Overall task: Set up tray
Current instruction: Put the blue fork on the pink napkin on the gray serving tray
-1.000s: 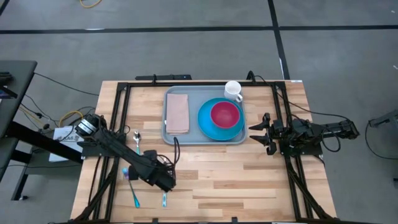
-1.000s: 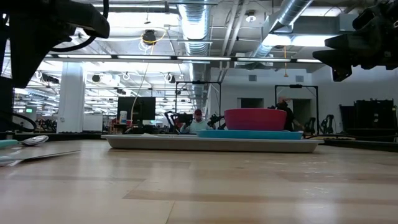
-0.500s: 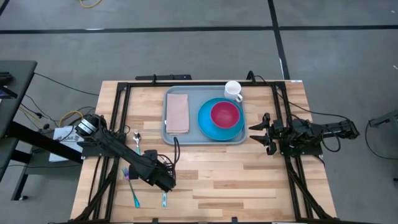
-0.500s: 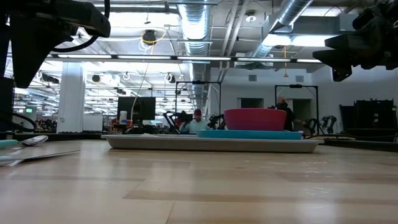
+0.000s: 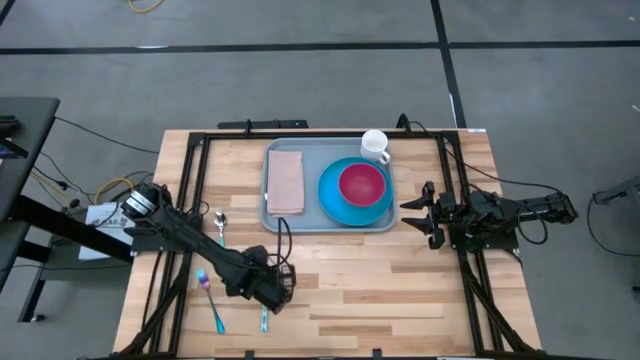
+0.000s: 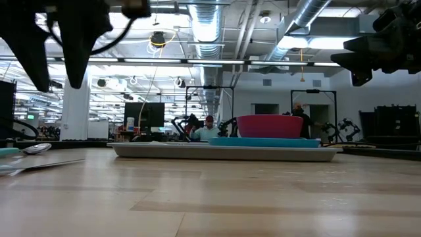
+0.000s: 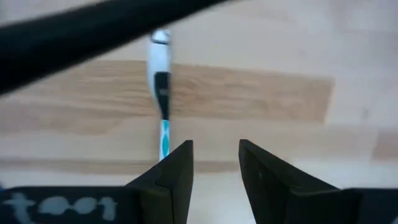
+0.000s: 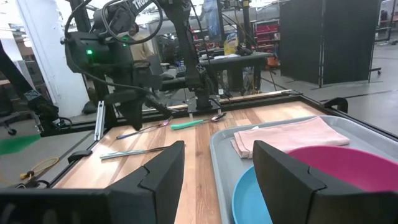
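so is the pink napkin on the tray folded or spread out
Folded. The napkin lies as a narrow rectangle on the tray beside the blue plate, and the right wrist view shows stacked layers at its edge.
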